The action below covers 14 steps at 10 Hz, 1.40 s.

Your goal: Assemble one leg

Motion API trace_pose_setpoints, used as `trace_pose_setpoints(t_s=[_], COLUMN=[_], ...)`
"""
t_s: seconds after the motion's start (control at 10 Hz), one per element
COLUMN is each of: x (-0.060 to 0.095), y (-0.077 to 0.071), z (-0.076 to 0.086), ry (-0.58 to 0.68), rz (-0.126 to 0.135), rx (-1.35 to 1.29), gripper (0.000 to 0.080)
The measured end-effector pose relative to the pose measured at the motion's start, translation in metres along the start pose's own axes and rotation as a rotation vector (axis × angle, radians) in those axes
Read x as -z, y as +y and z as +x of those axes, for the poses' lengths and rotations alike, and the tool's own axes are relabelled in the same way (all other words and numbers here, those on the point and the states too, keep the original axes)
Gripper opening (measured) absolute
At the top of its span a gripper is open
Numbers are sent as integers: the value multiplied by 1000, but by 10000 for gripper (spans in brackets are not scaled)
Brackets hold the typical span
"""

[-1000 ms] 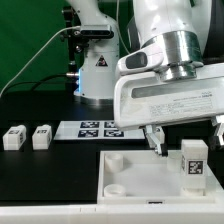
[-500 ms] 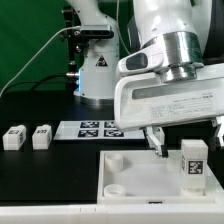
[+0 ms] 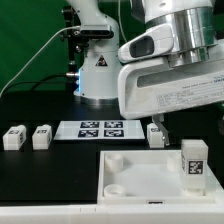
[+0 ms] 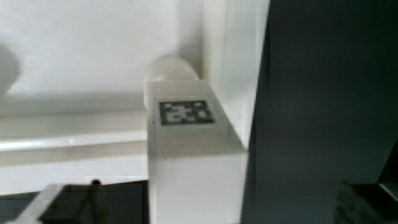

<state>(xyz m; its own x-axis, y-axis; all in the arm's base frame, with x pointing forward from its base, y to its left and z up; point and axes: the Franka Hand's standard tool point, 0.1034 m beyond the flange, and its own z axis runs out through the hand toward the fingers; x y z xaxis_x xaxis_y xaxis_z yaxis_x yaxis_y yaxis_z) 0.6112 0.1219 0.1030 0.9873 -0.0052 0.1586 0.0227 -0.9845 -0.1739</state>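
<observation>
A panel (image 3: 140,172) lies near the front edge of the surface (image 3: 40,170). A first leg (image 3: 194,163) stands upright on the panel's corner at the exterior view's right. A second leg (image 3: 155,134) sits just behind the panel. The marker board (image 3: 98,129) lies between it and a third leg (image 3: 41,137), with a fourth leg (image 3: 13,138) nearest the edge at the exterior view's left.

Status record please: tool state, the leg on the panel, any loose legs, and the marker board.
tool: open, fingers spread wide, gripping nothing
leg: upright on the white panel, at its corner on the exterior view's right, tag visible
white panel: flat on the table
loose legs: three, two on the table at the exterior view's left and one just behind the panel
marker board: flat, behind the panel
</observation>
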Motion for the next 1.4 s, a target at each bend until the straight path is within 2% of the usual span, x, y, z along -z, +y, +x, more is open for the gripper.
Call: trace_pose_setpoints(t_s=[0.1, 0.2, 0.3, 0.8, 0.9, 1.0, 1.2, 1.4], x=[-3, -5, -9, -9, -11, -14, -22, -33], y=[1, 3, 6, 6, 4, 2, 14, 12], z=[-4, 3, 5, 3, 3, 5, 4, 4], ry=[-116, -173, -159, -163, -160, -139, -143, -121], rz=[9, 16, 13, 13, 3, -8, -10, -14], rx=[-4, -4, -6, -7, -77, -106, -107, -101], gripper=[649, 649, 649, 649, 649, 649, 649, 649])
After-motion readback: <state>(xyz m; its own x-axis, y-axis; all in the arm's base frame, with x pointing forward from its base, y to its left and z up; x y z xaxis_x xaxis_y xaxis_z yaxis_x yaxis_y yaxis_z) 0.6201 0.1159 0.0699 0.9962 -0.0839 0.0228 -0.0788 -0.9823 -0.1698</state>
